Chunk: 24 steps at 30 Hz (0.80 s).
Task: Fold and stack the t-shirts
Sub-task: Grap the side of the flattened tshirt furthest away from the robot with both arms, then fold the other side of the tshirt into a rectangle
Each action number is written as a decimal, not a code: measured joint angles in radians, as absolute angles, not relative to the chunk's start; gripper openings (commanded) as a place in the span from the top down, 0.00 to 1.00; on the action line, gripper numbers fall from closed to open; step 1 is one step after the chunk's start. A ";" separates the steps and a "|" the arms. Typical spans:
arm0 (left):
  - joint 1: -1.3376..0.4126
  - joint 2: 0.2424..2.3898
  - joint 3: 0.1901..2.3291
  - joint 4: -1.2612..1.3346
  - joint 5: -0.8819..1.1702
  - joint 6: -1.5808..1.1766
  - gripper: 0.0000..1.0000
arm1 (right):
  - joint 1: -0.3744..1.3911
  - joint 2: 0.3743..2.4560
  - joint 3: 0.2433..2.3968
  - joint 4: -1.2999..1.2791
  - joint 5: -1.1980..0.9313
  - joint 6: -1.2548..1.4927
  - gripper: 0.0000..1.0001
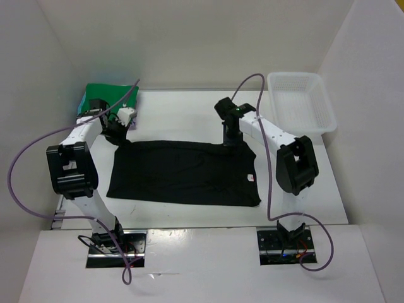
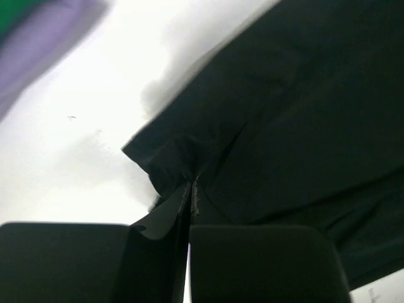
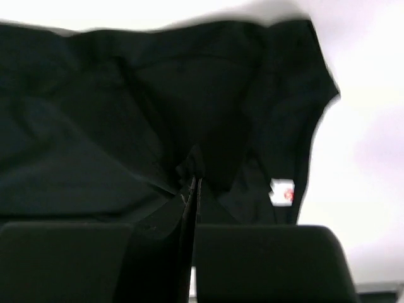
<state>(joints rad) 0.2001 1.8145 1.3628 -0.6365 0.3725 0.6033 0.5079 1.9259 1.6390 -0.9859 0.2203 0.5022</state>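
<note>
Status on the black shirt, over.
Both jaws shut: left gripper and right gripper pinch far edge of black t-shirt. Spread flat. Far corners: green t-shirt, white bin.

We see bright, even light blowing out the white table [image 2: 76, 158], and soft-focus wrist views (the lavender shirt [image 2: 44, 50] at eleven o'clock is a smear).

One black t-shirt [image 1: 183, 173], one green [image 1: 107, 93], one lavender [image 2: 44, 50], one bin [image 1: 294, 75].

White counter [image 1: 183, 117] here: black t-shirt [image 1: 183, 173] spread flat across the middle, folded pile [image 1: 85, 104] at the far left corner with a green shirt [image 1: 104, 93] on top, white bin [image 1: 302, 101] far right.
</note>
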 measured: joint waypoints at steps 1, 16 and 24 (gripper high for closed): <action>0.200 1.809 1.349 -0.644 0.374 0.620 1.00 | 0.507 1.899 1.585 -0.974 0.217 0.512 1.00; 0.239 1.717 1.283 -0.782 0.406 0.679 1.00 | 0.501 1.691 1.331 -0.935 0.186 0.610 1.00; 0.283 1.676 1.242 -0.870 0.425 0.708 1.00 | 0.501 1.633 1.271 -0.936 0.161 0.629 1.00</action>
<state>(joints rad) 0.2832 1.6756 1.2415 -0.8703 0.4252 0.7078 0.5014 1.6333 1.2713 -0.9356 0.1612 0.6292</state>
